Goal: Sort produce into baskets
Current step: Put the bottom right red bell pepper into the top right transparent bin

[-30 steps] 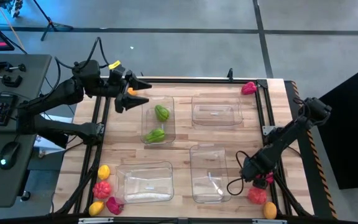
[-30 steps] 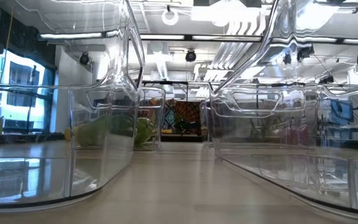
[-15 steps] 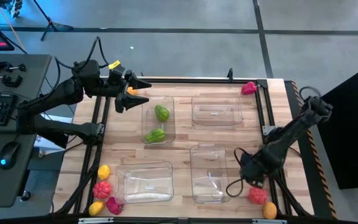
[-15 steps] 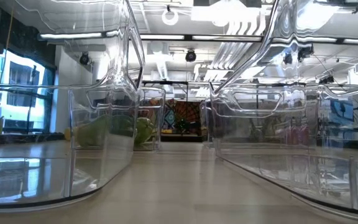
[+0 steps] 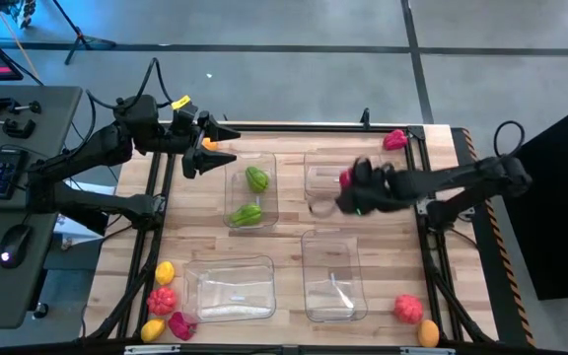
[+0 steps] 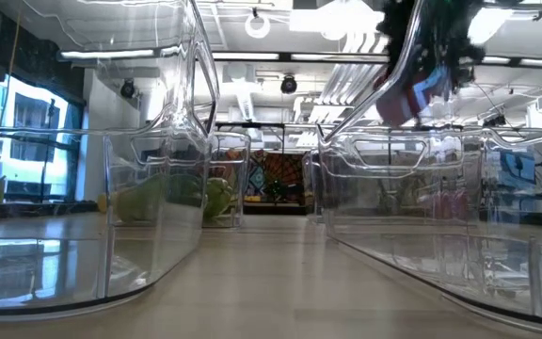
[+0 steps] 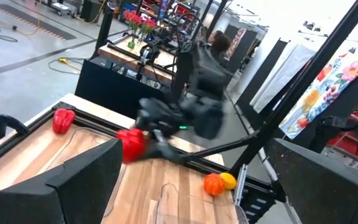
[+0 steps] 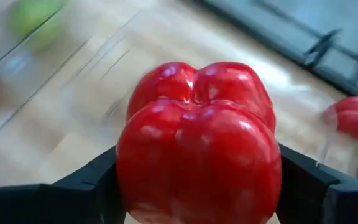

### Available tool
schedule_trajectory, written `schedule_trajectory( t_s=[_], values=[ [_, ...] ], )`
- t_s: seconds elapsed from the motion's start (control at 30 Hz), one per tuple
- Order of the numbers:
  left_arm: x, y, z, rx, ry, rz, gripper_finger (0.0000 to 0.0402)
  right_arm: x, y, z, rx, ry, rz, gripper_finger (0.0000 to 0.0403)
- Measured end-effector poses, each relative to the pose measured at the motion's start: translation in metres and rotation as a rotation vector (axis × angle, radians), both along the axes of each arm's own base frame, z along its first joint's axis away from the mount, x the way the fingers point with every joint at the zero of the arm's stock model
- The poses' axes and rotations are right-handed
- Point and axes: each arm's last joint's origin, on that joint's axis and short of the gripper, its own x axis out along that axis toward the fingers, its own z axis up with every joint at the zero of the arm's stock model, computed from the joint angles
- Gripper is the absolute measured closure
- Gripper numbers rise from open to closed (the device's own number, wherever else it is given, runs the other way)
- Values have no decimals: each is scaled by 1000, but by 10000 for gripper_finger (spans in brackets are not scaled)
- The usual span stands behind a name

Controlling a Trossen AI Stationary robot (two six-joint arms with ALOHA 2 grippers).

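Clamping a red pepper (image 8: pixel 197 143) lobed-end toward its camera, the right end effector (image 5: pixel 348 190) hangs above the far-right basket (image 5: pixel 341 181).

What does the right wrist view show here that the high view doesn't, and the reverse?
Only the right wrist view shows the red pepper up close, lobed and glossy, pinched between the jaws. Only the high view shows the layout: the right gripper over the far right basket, the left gripper waiting, green produce binned. Both show the pepper held and another red piece at the far edge.
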Motion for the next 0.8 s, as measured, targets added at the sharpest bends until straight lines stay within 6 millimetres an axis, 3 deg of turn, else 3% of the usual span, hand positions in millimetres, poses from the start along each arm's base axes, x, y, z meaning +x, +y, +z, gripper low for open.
schedule_trajectory(
  t_s=[0.2, 0.53, 0.8],
  values=[
    [0, -2, 0, -6, 1, -9, 11, 1, -47, -3, -3, -44, -200, 120],
    [2, -8, 0, -7, 2, -40, 11, -2, -61, -5, 57, -4, -191, 114],
    [2, -8, 0, -6, 3, -35, 11, -5, -76, -6, 148, -34, -260, 14]
  ],
)
